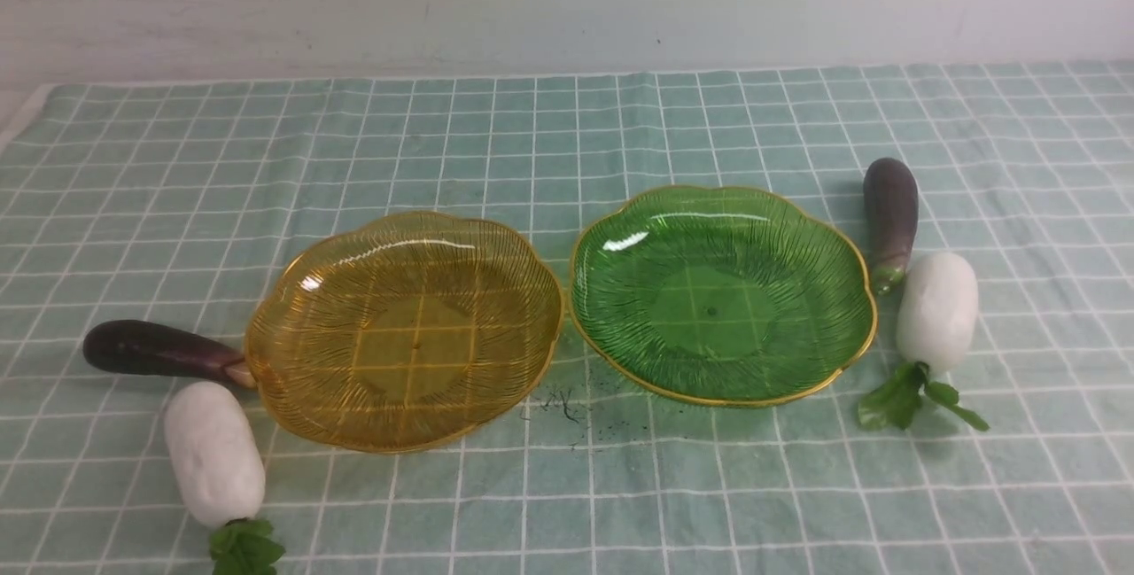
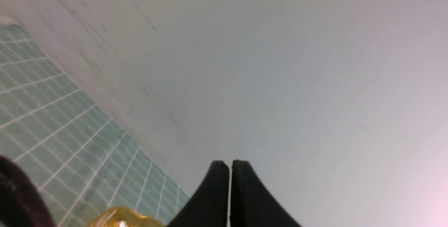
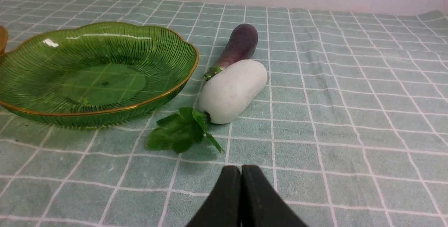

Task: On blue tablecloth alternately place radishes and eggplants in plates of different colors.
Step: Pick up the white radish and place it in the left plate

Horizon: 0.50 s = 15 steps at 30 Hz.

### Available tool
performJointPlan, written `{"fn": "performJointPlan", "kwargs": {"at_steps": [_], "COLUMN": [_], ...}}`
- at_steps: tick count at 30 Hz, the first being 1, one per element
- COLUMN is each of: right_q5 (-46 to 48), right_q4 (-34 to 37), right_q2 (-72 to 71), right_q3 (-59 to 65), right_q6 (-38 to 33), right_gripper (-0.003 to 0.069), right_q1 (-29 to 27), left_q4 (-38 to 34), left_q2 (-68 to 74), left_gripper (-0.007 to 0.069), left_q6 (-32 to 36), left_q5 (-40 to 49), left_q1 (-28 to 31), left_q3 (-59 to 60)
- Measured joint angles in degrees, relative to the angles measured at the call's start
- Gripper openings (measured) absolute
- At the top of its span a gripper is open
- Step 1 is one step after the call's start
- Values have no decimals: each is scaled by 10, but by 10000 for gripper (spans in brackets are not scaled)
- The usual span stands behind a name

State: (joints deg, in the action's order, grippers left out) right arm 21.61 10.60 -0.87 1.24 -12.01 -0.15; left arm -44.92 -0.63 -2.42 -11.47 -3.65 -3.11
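Left jaws and right jaws: each pair closed together, holding nothing.

Hazards: the right radish (image 3: pixel 232 90) lies just beside the right eggplant (image 3: pixel 238 47), so gripping one may nudge the other. These smooth, rounded bodies may also roll or slip. The left eggplant (image 1: pixel 155 349) stem appears to touch the amber plate (image 1: pixel 310 291), and lifting it could shift the plate.

Condition: the left radish (image 1: pixel 213 454) is white and leafy. The green plate (image 3: pixel 105 111) and the amber plate are both empty on the blue tablecloth (image 1: pixel 567 132).

Blue tablecloth (image 1: pixel 620 486) bears amber plate (image 1: pixel 403 331), green plate (image 1: pixel 722 291), left eggplant (image 1: pixel 155 349), left radish (image 1: pixel 213 453), right eggplant (image 1: pixel 890 212), right radish (image 1: pixel 937 311).
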Motion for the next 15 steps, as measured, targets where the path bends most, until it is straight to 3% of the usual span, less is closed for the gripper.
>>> {"fn": "performJointPlan", "kwargs": {"at_steps": [2, 4, 8, 13, 14, 15], "right_q5": [-9, -40, -126, -157, -161, -171], "right_q4": [32, 101, 253, 356, 371, 386], "right_q2": [0, 0, 0, 0, 0, 0], "right_q3": [2, 5, 5, 5, 5, 5], "right_q6": [9, 31, 54, 56, 56, 53], "right_gripper": [-14, -14, -14, -14, -14, -14], "right_q1": [0, 0, 0, 0, 0, 0], "left_q4": [0, 0, 4, 42, 67, 136], "left_q2": [2, 34, 155, 329, 376, 484], "left_gripper": [-8, -8, -8, -8, -8, -8], "left_q6": [19, 81, 176, 193, 193, 181], "left_q5": [15, 67, 223, 399, 441, 521], "left_q1": [0, 0, 0, 0, 0, 0], "left_q3": [-26, -106, -220, -309, -327, -360]}}
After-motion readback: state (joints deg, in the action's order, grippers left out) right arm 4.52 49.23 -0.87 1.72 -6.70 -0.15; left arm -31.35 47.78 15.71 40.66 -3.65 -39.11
